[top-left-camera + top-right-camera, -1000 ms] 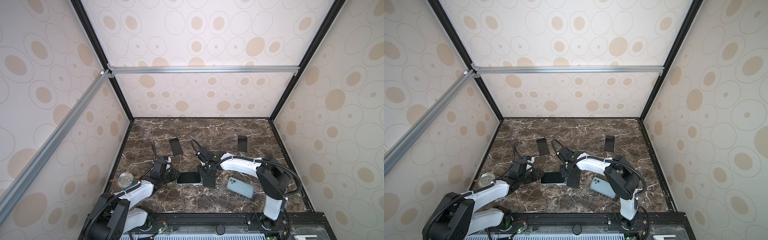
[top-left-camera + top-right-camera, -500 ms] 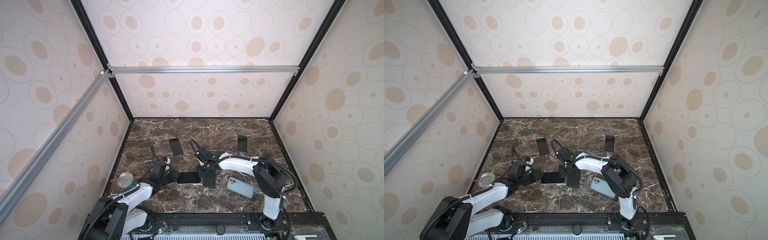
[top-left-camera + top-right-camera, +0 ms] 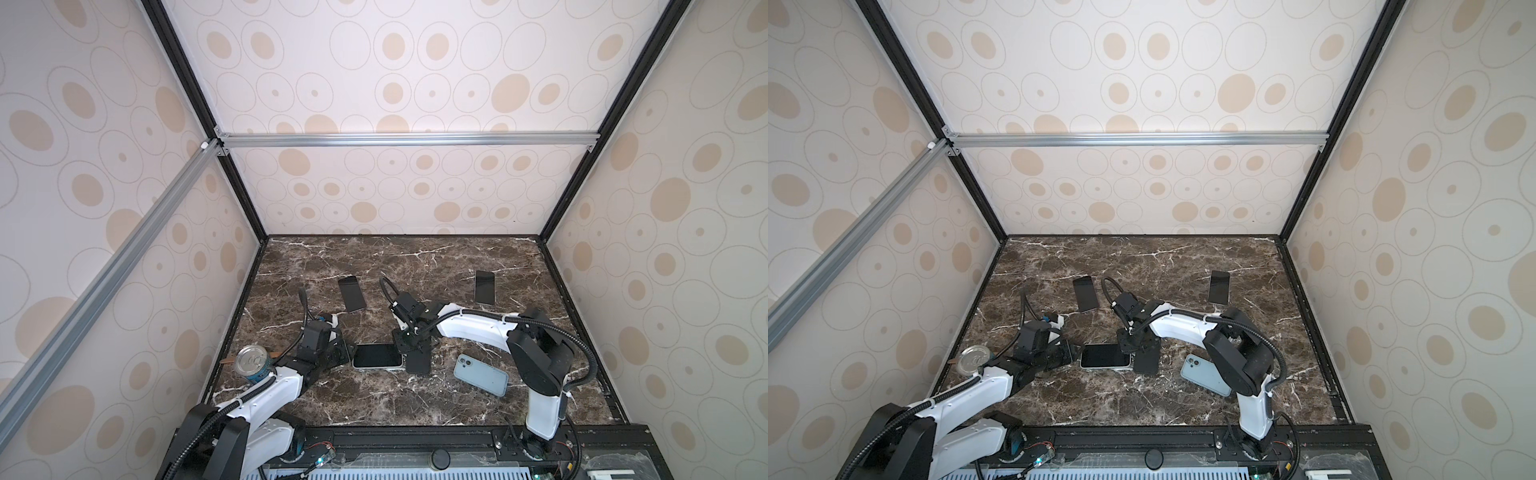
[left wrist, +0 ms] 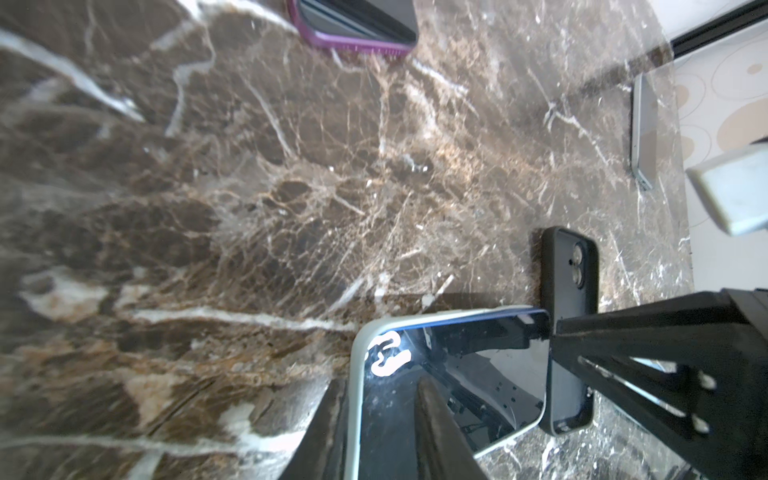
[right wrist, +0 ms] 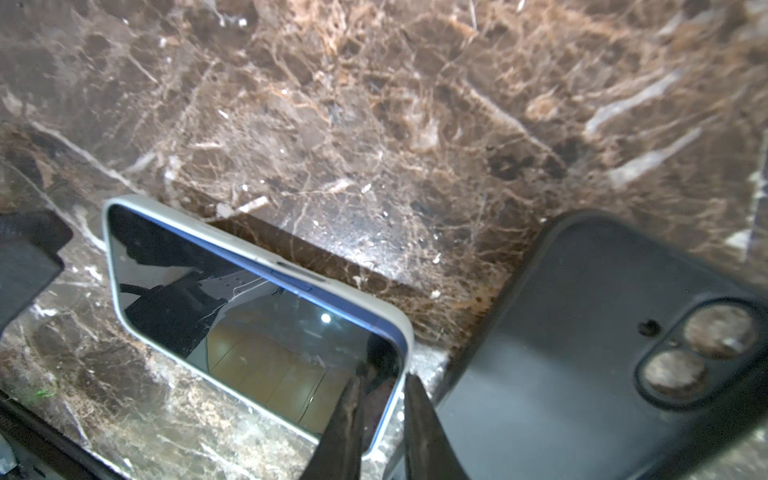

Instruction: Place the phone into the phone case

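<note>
The phone (image 3: pixel 376 355) (image 3: pixel 1102 356), black screen up, lies in a pale phone case (image 4: pixel 353 395) on the marble near the front. In the right wrist view its blue long edge (image 5: pixel 291 282) stands proud of the case rim (image 5: pixel 249 249). My left gripper (image 3: pixel 348 357) (image 4: pixel 379 382) straddles the left end, slightly open: one finger outside the rim, one over the screen. My right gripper (image 3: pixel 405 353) (image 5: pixel 383 377) is shut narrowly on the right end, with the phone's edge and the case rim filling the gap.
An empty black case (image 3: pixel 417 365) (image 5: pixel 582 332) lies back up against the phone's right end. A light blue phone (image 3: pixel 481 375) lies face down further right. A purple-cased phone (image 3: pixel 351 294) and a dark phone (image 3: pixel 485 286) lie behind. A can (image 3: pixel 253 365) stands at the left wall.
My left gripper's jaws have widened a little and the left arm has shifted slightly. The phone, the case and my right gripper have stayed where they were.
</note>
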